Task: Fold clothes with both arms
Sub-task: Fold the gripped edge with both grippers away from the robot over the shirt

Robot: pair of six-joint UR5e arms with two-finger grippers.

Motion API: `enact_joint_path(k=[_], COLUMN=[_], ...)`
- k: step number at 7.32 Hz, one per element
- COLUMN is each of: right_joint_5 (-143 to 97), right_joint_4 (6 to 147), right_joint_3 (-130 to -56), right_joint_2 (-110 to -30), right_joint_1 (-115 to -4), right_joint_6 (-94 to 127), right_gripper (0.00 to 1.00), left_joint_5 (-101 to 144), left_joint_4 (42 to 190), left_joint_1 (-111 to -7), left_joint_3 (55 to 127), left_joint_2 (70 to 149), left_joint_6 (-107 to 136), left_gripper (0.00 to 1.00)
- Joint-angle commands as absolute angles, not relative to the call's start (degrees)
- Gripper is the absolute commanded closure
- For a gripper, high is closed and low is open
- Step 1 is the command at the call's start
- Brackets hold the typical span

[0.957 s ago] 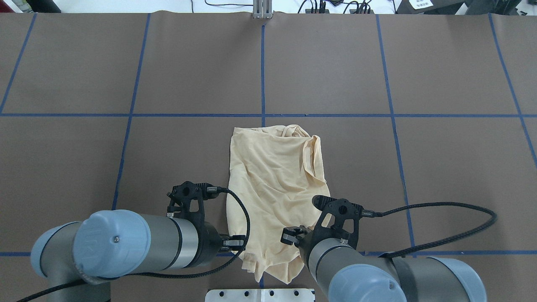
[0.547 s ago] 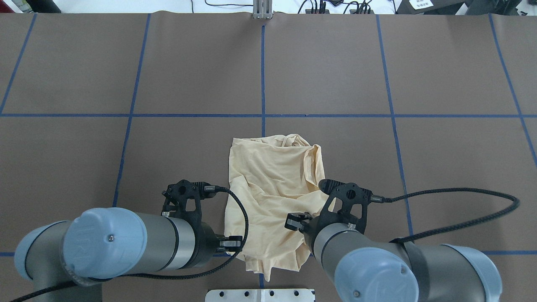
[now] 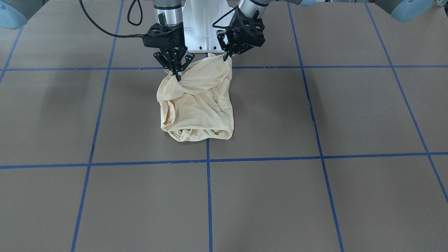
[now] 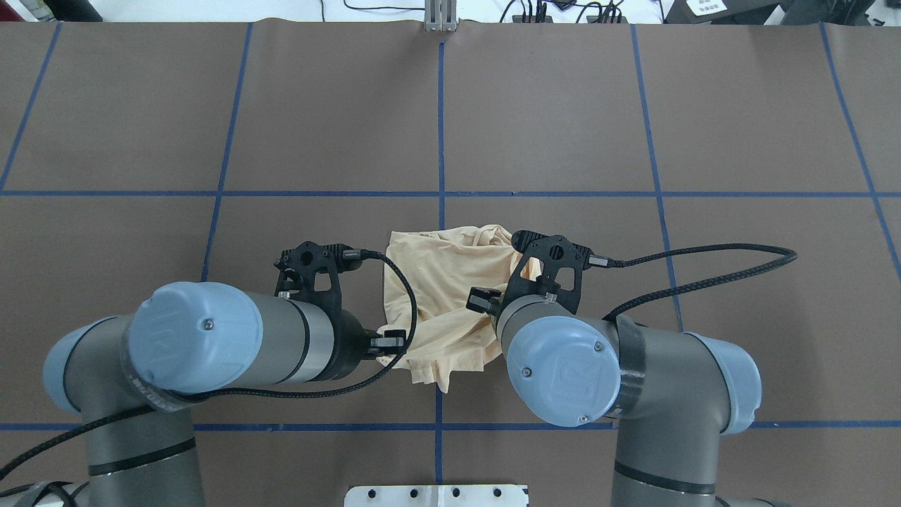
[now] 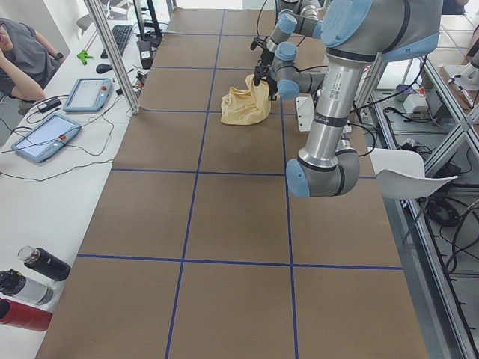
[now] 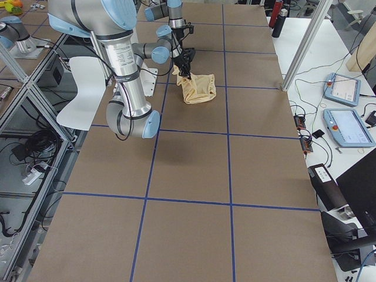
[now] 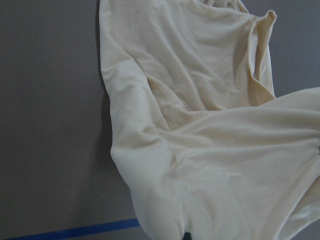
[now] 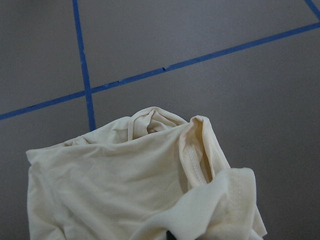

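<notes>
The clothes are one pale cream shirt [image 3: 196, 108], bunched on the brown table near the robot; its print is hidden. In the front-facing view my left gripper [image 3: 225, 57] is shut on one near corner of the shirt. My right gripper [image 3: 177, 76] is shut on the other near corner. Both corners hang lifted above the rest of the cloth. From overhead the shirt [image 4: 443, 282] lies between the two wrists, which hide the fingers. The left wrist view is filled with draped shirt [image 7: 200, 125]. The right wrist view looks over the shirt [image 8: 125, 185] to its folded far edge.
Blue tape lines [image 4: 441, 127] divide the brown table into squares. The white pedestal base [image 3: 203, 24] stands just behind the grippers. A side bench holds tablets [image 5: 41, 138] and bottles [image 5: 30, 288], and a person [image 5: 19, 56] sits there.
Both arms have moved away from the robot's base, carrying the shirt's near edge up and over the rest. The cloth's footprint has shortened. Both grippers stayed shut.
</notes>
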State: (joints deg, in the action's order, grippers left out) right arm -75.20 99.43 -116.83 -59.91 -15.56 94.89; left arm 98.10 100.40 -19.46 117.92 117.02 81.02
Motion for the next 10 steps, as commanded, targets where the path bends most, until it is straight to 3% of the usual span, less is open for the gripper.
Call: enact_joint_path(k=[1,7,8,9,10], right_joint_5=[-75.4,-80.3,-83.5,-85.9,-90.8], right_joint_4=[99.4,87.6,86.1,86.1,86.4], right_joint_3=[-113.0,-96.1,-94.9,-94.9,-95.0], right_joint_2=[-56.9,-50.9,-50.5,-50.0,-50.0], right_joint_1=[-18.0,-25.4,-27.1,-29.1,-32.5], right_joint_6=[93.3,86.2,86.0,81.8,78.5], right_gripper=[1.00,1.00,0.59,0.01,0.00], left_joint_5=[98.1,98.2,98.2,98.1,98.8], left_joint_4=[100.5,103.3,104.9,107.3,107.4], left_joint_1=[-23.1,-30.7,-31.0,-31.5,-33.5], left_joint_3=[112.8,98.5,96.9,95.3,95.4], left_joint_2=[120.7,126.8,126.9,126.9,126.9], left_joint_6=[80.4,74.4,74.4,73.6,71.1], left_gripper=[1.00,1.00,0.90,0.01,0.00])
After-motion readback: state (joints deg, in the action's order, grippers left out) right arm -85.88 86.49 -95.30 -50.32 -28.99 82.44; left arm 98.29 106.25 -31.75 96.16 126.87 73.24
